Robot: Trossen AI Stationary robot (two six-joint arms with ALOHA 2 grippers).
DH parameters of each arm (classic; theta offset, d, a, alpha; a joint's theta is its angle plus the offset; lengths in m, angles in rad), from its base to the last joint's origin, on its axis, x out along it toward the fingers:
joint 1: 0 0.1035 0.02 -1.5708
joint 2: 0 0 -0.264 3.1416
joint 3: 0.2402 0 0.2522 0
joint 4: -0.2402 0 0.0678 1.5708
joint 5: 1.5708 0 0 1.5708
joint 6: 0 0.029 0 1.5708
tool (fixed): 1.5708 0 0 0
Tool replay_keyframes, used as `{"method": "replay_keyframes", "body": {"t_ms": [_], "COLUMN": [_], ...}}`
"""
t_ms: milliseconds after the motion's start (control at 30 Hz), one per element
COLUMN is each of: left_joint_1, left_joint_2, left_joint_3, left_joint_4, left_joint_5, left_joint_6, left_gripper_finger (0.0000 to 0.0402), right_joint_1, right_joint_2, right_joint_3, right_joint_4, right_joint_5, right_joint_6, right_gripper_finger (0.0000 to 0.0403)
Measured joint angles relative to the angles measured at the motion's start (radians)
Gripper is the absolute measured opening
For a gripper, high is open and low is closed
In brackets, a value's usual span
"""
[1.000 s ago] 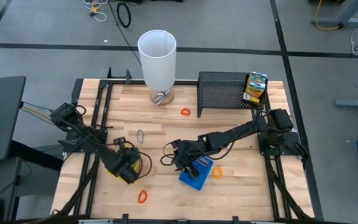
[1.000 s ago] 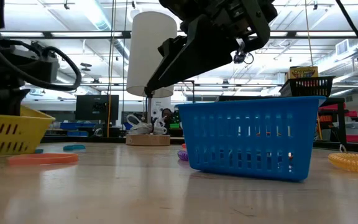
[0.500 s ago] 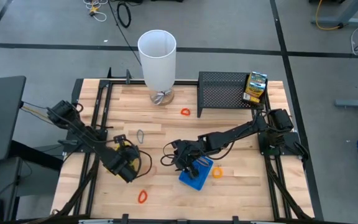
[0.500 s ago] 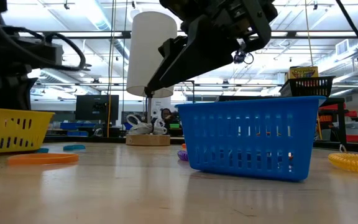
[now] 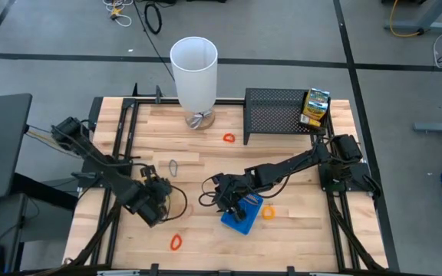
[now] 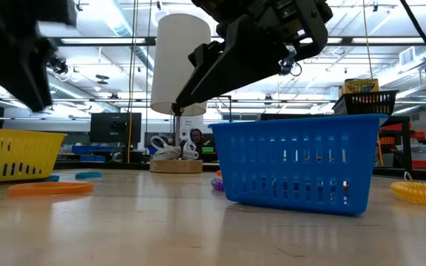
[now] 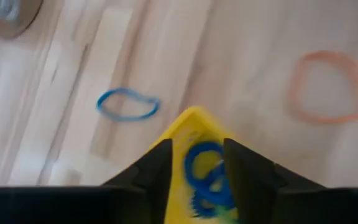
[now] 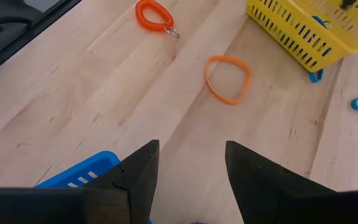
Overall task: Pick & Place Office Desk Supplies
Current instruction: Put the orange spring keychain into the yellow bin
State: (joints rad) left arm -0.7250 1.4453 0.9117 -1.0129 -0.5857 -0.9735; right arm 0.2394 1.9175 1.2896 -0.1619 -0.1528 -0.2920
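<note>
Yellow tray (image 7: pixel 199 163), with blue bands (image 7: pixel 205 177) lying inside, sits on the wooden bench (image 5: pixel 206 138) directly under the left pincer (image 7: pixel 196 163), whose dark fingers (image 7: pixel 156 168) stand apart above its rim. Beside it lie a blue band (image 7: pixel 127 104) and an orange band (image 8: pixel 228 78). Farther across the bench, the right pincer (image 8: pixel 191 168) hangs with fingers spread over bare wood beside the blue tray (image 6: pixel 296 162), near an orange coil (image 8: pixel 155 15). At the far edge stand a white cylinder (image 5: pixel 194 73) and a black mesh rack (image 5: pixel 278 111).
</note>
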Motion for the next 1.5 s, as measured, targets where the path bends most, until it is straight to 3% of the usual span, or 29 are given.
{"method": "replay_keyframes", "body": {"t_ms": [167,400,767,1500], "left_joint_1": [-0.035,-0.042,-0.042,-0.006], "left_joint_2": [-0.014,0.077,0.247,0.374], "left_joint_3": [0.083,0.086,0.085,0.086], "left_joint_4": [0.104,0.448,0.574,0.617], "left_joint_5": [0.067,0.263,0.436,0.449], "left_joint_6": [0.040,0.079,-0.007,-0.078], "left_gripper_finger": [0.0187,0.0182,0.0181,0.0173], "right_joint_1": [0.000,0.000,0.001,0.006], "right_joint_2": [0.000,0.000,0.000,0.000], "right_joint_3": [0.000,0.000,-0.001,-0.001], "right_joint_4": [0.000,-0.012,-0.132,-0.119], "right_joint_5": [0.000,0.000,0.000,0.002], "right_joint_6": [0.000,0.009,0.079,0.079], "right_gripper_finger": [0.0192,0.0192,0.0192,0.0192]}}
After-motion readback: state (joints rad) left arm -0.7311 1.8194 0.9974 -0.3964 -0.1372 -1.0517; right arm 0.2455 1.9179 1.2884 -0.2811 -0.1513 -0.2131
